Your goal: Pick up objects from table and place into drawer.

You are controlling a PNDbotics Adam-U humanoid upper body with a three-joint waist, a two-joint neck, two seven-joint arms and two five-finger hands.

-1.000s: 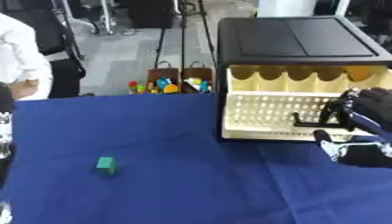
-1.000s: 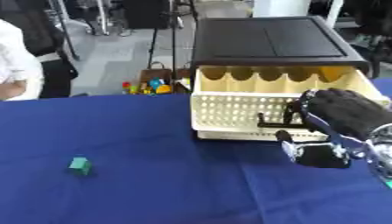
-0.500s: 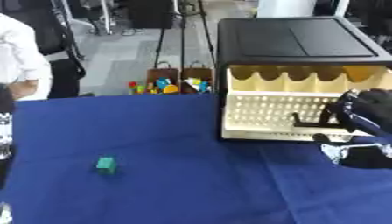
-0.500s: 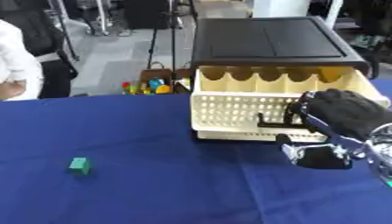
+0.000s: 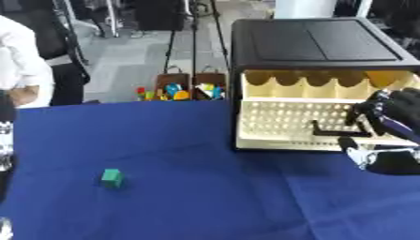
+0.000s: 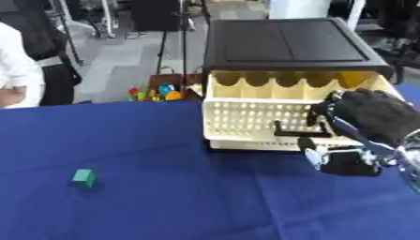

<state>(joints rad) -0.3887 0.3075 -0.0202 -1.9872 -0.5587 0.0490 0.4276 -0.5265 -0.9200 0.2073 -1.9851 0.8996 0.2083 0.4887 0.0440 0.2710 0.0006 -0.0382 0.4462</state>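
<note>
A small green block (image 5: 112, 178) lies on the blue cloth, well left of the cream perforated drawer (image 6: 261, 123), which stands pulled partway out of its black cabinet (image 6: 285, 41)

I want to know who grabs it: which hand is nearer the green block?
Left. The left hand shows only at the left edge, on the green block's side. The right hand is far across the table at the drawer handle.
</note>
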